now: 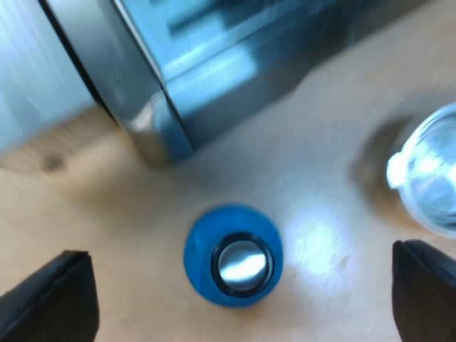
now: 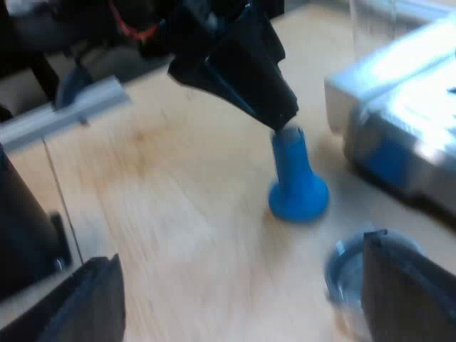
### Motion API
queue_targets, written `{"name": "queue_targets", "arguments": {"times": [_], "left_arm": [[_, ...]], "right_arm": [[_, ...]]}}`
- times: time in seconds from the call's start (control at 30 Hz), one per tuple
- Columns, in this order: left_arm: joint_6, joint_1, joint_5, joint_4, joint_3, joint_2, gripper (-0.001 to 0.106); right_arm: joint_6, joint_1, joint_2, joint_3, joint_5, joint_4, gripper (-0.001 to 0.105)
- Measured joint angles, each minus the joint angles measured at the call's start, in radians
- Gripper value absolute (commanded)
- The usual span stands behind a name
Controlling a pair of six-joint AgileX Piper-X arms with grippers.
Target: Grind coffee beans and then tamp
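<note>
while the blue tamper stands on the desk, left claw hangs spread above it; right claw spread too.

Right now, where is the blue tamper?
In the left wrist view the blue tamper stands upright on the table, straight under my open left gripper, near the espresso machine's base and the metal portafilter.
</note>
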Motion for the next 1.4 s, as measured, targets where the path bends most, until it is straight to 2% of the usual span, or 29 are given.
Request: {"name": "queue_targets", "arguments": {"times": [0.1,0.27,0.3,0.37,0.4,0.6,0.73,0.8,0.83,0.93,1.0,1.2,1.27,1.3,1.4], "left_arm": [[0.0,0.0,0.0,0.026,-0.008,-0.127,0.084],[0.0,0.0,-0.003,0.083,-0.044,-0.263,0.084],[0.0,0.0,-0.003,0.086,-0.052,-0.278,0.084],[0.0,0.0,-0.003,0.088,-0.056,-0.282,0.084],[0.0,0.0,-0.005,0.1,-0.096,-0.338,0.084],[0.0,0.0,-0.006,0.106,-0.188,-0.371,0.084],[0.0,0.0,-0.006,0.106,-0.226,-0.371,0.084],[0.0,0.0,-0.006,0.106,-0.24,-0.371,0.084],[0.0,0.0,-0.006,0.106,-0.245,-0.371,0.084],[0.0,0.0,-0.019,0.106,-0.257,-0.371,0.084],[0.0,0.0,-0.039,0.101,-0.262,-0.371,0.084],[0.0,0.0,-0.143,0.1,-0.262,-0.35,0.084],[0.0,0.0,-0.149,0.1,-0.262,-0.341,0.084],[0.0,0.0,-0.149,0.1,-0.266,-0.325,0.084],[0.0,0.004,-0.153,0.1,-0.283,-0.29,0.084]], "right_arm": [[0.0,0.0,0.0,-0.056,0.0,0.03,0.07],[0.0,0.0,0.002,-0.159,0.0,0.163,0.07],[0.0,0.0,0.002,-0.164,0.0,0.169,0.07],[0.0,0.0,0.004,-0.232,0.0,0.265,0.07],[0.0,0.0,0.004,-0.246,0.0,0.285,0.07],[-0.02,0.0,-0.012,-0.414,0.026,0.557,0.07],[-0.051,0.0,-0.026,-0.467,0.05,0.648,0.07],[-0.061,-0.02,-0.049,-0.547,0.101,0.786,0.07],[-0.061,-0.023,-0.051,-0.547,0.101,0.793,0.07],[-0.061,-0.088,-0.067,-0.596,0.101,0.861,0.07],[-0.061,-0.199,-0.089,-0.635,0.066,0.91,0.07],[-0.027,-0.449,-0.121,-0.644,-0.132,0.946,0.07],[-0.021,-0.499,-0.126,-0.644,-0.159,0.961,0.07],[-0.015,-0.605,-0.136,-0.644,-0.2,1.002,0.07],[-0.016,-0.714,-0.158,-0.644,-0.241,1.046,0.07]]}}
